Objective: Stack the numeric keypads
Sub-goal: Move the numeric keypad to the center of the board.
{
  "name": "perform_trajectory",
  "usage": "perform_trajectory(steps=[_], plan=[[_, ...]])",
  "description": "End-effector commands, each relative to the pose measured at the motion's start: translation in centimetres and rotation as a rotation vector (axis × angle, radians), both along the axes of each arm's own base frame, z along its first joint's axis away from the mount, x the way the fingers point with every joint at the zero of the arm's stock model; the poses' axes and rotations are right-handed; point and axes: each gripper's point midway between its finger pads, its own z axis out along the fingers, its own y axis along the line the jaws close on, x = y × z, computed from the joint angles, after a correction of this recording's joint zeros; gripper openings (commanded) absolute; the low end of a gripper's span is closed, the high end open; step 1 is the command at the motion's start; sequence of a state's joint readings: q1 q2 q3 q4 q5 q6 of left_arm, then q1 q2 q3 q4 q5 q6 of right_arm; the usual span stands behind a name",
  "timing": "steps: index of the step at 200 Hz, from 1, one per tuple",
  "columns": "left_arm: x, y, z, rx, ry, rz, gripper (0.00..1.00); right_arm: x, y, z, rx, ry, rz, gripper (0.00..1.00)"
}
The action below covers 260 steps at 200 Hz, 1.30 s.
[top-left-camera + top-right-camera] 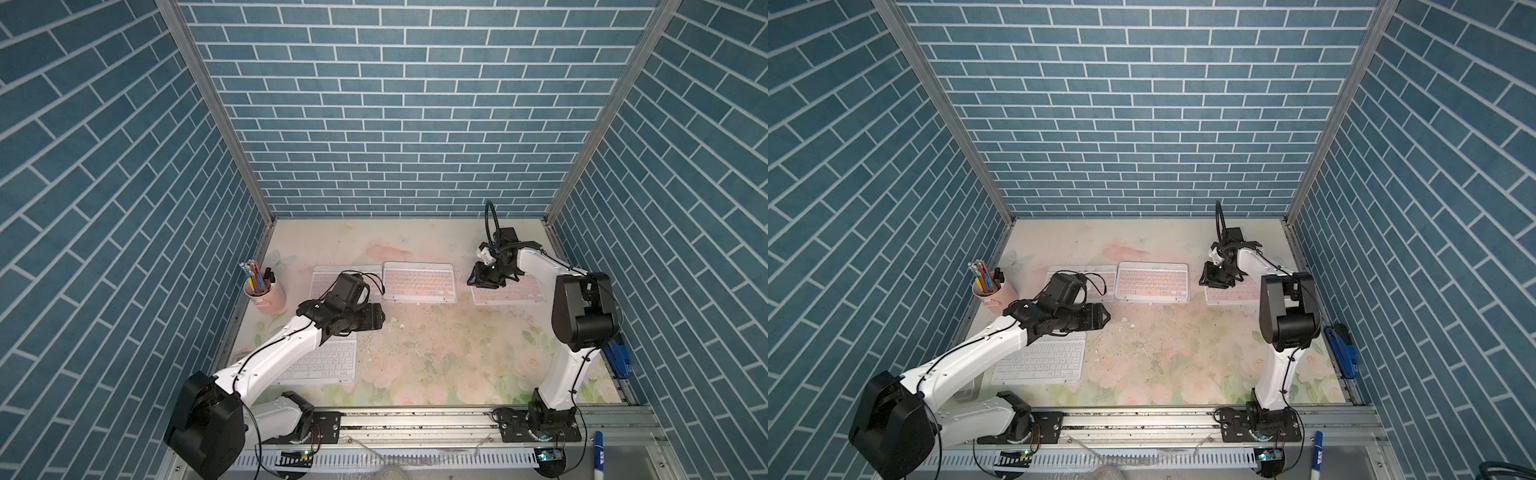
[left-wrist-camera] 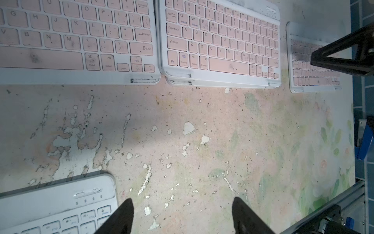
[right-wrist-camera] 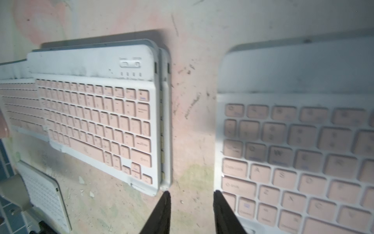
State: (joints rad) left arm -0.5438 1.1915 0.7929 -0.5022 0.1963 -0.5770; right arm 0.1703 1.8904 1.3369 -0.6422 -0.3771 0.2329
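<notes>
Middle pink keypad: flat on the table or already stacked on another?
Stacked: the middle pink keypad lies on another keypad, whose white edge shows beneath it in both wrist views.

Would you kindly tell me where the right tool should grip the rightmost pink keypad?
Take the pink keypad by its short edge facing the middle stack, the right tool coming from above: it lies flat and thin, and bare table beside that edge probably leaves a finger room.

I read Caps Lock, Shift, Fn on the middle pink keypad (image 2: 222,40); Enter, Cmd, Alt on the second pink keypad (image 2: 70,36) just beside it; Delete on the white keypad (image 2: 50,204), well apart from it.
</notes>
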Motion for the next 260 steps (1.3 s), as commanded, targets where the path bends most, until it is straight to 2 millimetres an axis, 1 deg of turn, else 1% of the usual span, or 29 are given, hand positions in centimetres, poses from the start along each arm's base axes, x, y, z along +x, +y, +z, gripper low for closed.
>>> perform_trajectory(steps=[1,23,37,45,60,81,97,122,136,162,199,229,260], plan=[[0.4,0.5,0.2,0.028,-0.011,0.011,0.78,0.5,-4.1,-0.3,-0.111,-0.038,-0.144,0.37],[0.4,0.4,0.4,0.021,-0.016,0.005,0.78,0.8,-6.0,-1.1,-0.108,-0.057,-0.210,0.38],[0.4,0.3,0.4,0.016,-0.017,0.002,0.78,1.1,-6.4,-1.8,-0.093,-0.051,-0.231,0.38],[0.5,0.2,0.4,0.014,-0.018,0.002,0.78,1.2,-6.8,-2.3,-0.115,-0.043,-0.238,0.38],[0.4,0.2,0.3,0.012,-0.014,0.002,0.78,1.4,-6.5,-3.0,-0.103,-0.032,-0.229,0.37],[0.4,0.1,0.3,0.003,-0.015,0.000,0.78,1.5,-6.9,-4.0,-0.126,-0.028,-0.244,0.37],[0.4,0.1,0.2,0.002,-0.014,0.001,0.78,1.3,-7.2,-4.7,-0.142,-0.017,-0.246,0.37],[0.3,0.0,0.0,0.002,-0.005,-0.002,0.78,0.3,-7.0,-5.5,-0.140,0.012,-0.237,0.36],[0.2,0.0,0.0,0.000,-0.002,-0.005,0.78,-0.4,-7.0,-5.6,-0.139,0.020,-0.245,0.36],[0.1,0.0,0.1,-0.002,-0.002,-0.006,0.78,-2.7,-6.6,-5.6,-0.151,0.048,-0.250,0.36],[0.1,-0.1,0.1,-0.007,-0.005,-0.010,0.78,-6.1,-5.0,-6.0,-0.180,0.098,-0.210,0.36],[0.0,-0.1,0.2,-0.011,-0.005,-0.012,0.78,-8.8,-3.0,-6.2,-0.175,0.157,-0.163,0.36],[-0.1,-0.1,0.2,-0.015,-0.008,-0.010,0.78,-11.7,-1.4,-7.4,-0.162,0.227,-0.138,0.36]])
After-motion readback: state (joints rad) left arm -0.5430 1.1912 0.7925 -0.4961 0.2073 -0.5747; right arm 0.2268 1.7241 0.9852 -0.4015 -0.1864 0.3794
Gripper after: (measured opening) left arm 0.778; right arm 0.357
